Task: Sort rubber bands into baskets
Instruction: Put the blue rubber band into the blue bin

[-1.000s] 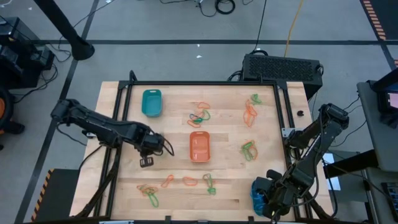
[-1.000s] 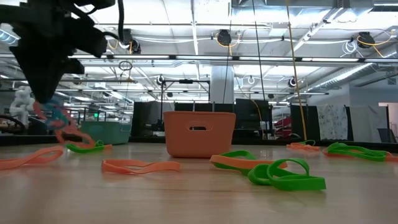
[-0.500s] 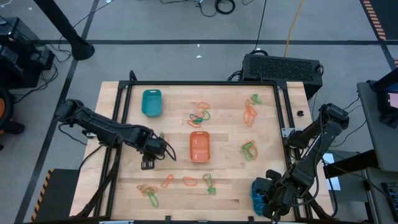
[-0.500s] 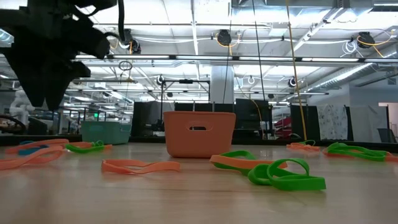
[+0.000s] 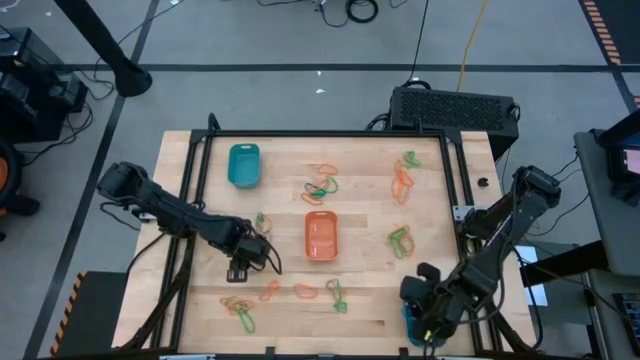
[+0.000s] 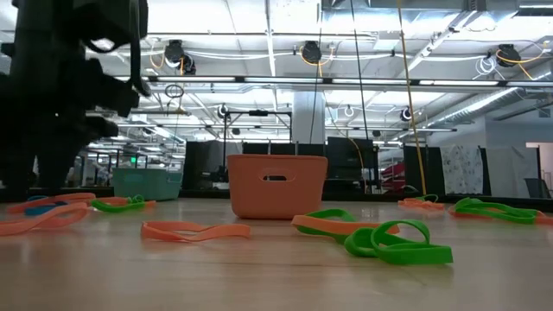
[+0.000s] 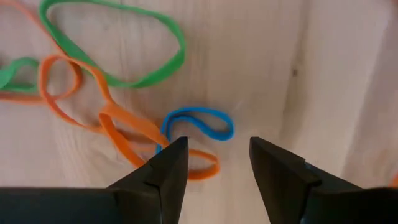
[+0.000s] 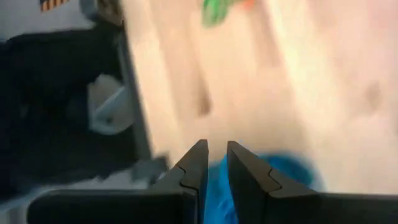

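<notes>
The left end effector [image 7: 214,163], having just spread wide, had dropped a blue rubber band [image 7: 199,123] onto the counter [image 5: 280,205] among orange and green bands, short of the teal basket [image 5: 243,165].

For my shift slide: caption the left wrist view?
Open left gripper poised above a blue rubber band tangled with orange bands on the table.

Grey concrete floor [image 5: 300,45] around pale wooden worktop [image 5: 360,225], dark seams crossing floor. Black perforated box [image 5: 455,108] at worktop's far edge; loose cables [image 5: 350,10] coiled on floor beyond. Yellow cord [image 5: 470,45] trailing across floor. Low view: white ceiling beams [image 6: 346,34], long strip lights [image 6: 268,26], white column [image 6: 307,117], dark partitions [image 6: 363,164] across room.
</notes>
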You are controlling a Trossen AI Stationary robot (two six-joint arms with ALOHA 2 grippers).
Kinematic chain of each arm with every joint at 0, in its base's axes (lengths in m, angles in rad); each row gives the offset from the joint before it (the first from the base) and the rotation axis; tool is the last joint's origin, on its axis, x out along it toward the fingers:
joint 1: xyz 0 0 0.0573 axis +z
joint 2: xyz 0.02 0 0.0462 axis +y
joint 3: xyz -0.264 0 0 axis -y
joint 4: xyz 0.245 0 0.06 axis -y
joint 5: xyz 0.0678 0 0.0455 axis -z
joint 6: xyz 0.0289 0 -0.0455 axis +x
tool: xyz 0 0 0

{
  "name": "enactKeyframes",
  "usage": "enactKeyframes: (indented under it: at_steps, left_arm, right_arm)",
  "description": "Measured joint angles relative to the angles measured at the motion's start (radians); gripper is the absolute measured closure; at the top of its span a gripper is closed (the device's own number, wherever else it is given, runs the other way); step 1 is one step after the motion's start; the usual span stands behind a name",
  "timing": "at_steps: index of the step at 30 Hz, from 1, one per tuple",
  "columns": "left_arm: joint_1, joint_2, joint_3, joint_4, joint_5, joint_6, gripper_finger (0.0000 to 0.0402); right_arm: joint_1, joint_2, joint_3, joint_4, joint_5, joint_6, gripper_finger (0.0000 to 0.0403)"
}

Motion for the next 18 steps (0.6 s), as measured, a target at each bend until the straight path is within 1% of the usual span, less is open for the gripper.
enactKeyframes:
  at_steps: [2, 4, 10, 12, 13, 15, 17, 18]
  left_arm:
    - [0.000, 0.029, 0.000, 0.024, -0.001, 0.000, 0.0224]
    - [0.000, 0.055, 0.000, 0.035, -0.002, 0.000, 0.0224]
    - [0.000, 0.095, 0.006, 0.042, -0.002, 0.002, 0.0225]
    - [0.000, 0.096, 0.006, 0.041, -0.002, 0.008, 0.0235]
    - [0.002, 0.096, 0.005, 0.041, -0.002, 0.009, 0.0245]
    - [0.008, 0.093, 0.005, 0.042, -0.002, 0.009, 0.0275]
    - [0.017, 0.087, 0.004, 0.043, -0.007, 0.007, 0.0319]
    - [0.021, 0.086, 0.005, 0.043, -0.010, 0.007, 0.0343]
  right_arm:
    - [-0.019, 0.000, 0.000, 0.000, 0.058, -0.054, 0.0351]
    - [-0.040, 0.000, 0.000, 0.005, 0.086, -0.106, 0.0351]
    - [-0.099, -0.001, 0.000, 0.056, 0.091, -0.278, 0.0351]
    - [-0.124, -0.001, 0.000, 0.083, 0.107, -0.341, 0.0351]
    - [-0.136, -0.001, 0.000, 0.099, 0.137, -0.381, 0.0351]
    - [-0.160, -0.001, 0.000, 0.136, 0.231, -0.459, 0.0351]
    - [-0.187, 0.003, 0.000, 0.184, 0.330, -0.525, 0.0351]
    - [-0.202, 0.006, 0.000, 0.207, 0.359, -0.555, 0.0351]
